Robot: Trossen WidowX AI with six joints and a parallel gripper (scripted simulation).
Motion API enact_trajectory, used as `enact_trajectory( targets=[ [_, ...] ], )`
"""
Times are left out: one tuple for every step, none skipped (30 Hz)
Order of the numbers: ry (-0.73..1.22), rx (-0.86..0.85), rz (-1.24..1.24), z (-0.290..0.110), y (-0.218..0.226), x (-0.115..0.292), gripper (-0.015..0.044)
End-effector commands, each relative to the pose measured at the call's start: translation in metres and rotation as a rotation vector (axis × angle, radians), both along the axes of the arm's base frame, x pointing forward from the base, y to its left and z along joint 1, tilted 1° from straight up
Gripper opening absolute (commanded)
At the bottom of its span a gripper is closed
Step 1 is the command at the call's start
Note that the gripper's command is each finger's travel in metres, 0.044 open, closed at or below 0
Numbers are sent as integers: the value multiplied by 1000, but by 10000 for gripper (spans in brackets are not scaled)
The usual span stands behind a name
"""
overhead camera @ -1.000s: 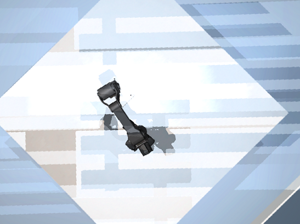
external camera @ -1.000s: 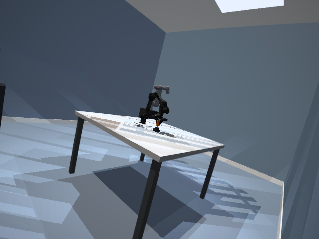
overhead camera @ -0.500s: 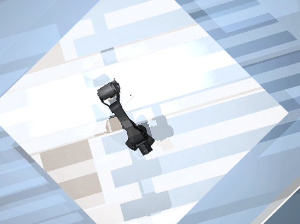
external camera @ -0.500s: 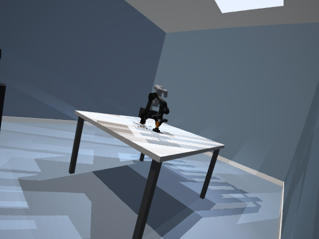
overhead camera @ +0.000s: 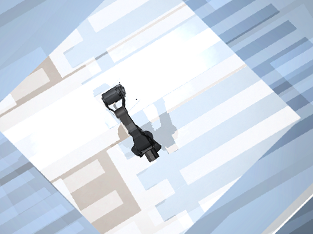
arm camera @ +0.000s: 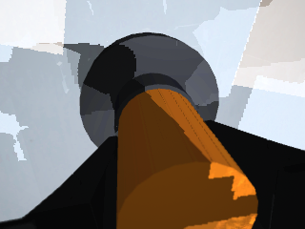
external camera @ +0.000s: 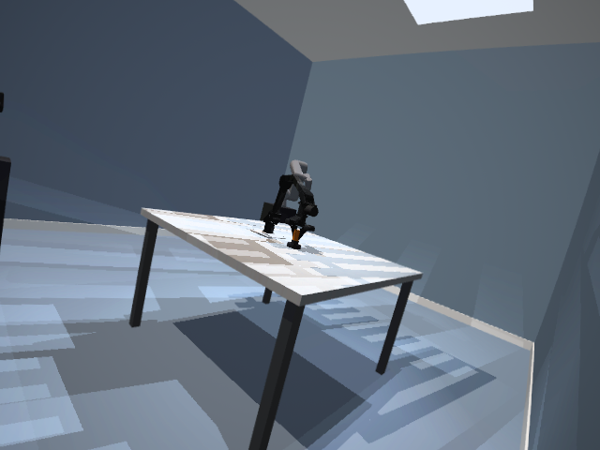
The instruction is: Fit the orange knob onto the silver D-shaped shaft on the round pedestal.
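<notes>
The orange knob (external camera: 295,233) (arm camera: 162,148) is a tall cylinder held upright. My gripper (external camera: 296,237) (arm camera: 161,136) is shut on its sides, with a dark finger on each side of it in the wrist view. The dark grey round pedestal (external camera: 293,245) (arm camera: 157,57) stands on the table directly under the knob. The knob's lower end is at the pedestal's raised centre. The silver shaft, the knob's hole and both flat sides are hidden, so I cannot tell how far down the knob sits. The top view shows neither knob nor pedestal, only the arm from above.
The black arm (overhead camera: 127,122) (external camera: 280,198) reaches over the white table (overhead camera: 215,155) (external camera: 338,271) from its base. Bright patches and shadows cross the table top. Thin dark marks lie near the arm's base.
</notes>
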State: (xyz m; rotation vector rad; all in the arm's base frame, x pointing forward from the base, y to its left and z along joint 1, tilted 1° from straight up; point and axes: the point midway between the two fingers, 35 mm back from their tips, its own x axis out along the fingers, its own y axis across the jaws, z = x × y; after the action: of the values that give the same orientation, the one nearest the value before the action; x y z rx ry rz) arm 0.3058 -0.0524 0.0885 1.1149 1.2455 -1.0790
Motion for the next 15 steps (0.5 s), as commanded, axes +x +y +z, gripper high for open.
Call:
enact_trajectory(
  targets=[
    [1, 0, 0, 0, 0, 0, 26],
    [1, 0, 0, 0, 0, 0, 53],
    [1, 0, 0, 0, 0, 0, 79],
    [1, 0, 0, 0, 0, 0, 105],
    [1, 0, 0, 0, 0, 0, 131],
    [1, 0, 0, 0, 0, 0, 157],
    [1, 0, 0, 0, 0, 0, 184],
    [1, 0, 0, 0, 0, 0, 210],
    [1, 0, 0, 0, 0, 0, 236],
    [1, 0, 0, 0, 0, 0, 263],
    [1, 0, 0, 0, 0, 0, 289],
    [1, 0, 0, 0, 0, 0, 315],
    [1, 0, 0, 0, 0, 0, 341],
    [1, 0, 0, 0, 0, 0, 368],
    [1, 0, 0, 0, 0, 0, 394]
  ],
)
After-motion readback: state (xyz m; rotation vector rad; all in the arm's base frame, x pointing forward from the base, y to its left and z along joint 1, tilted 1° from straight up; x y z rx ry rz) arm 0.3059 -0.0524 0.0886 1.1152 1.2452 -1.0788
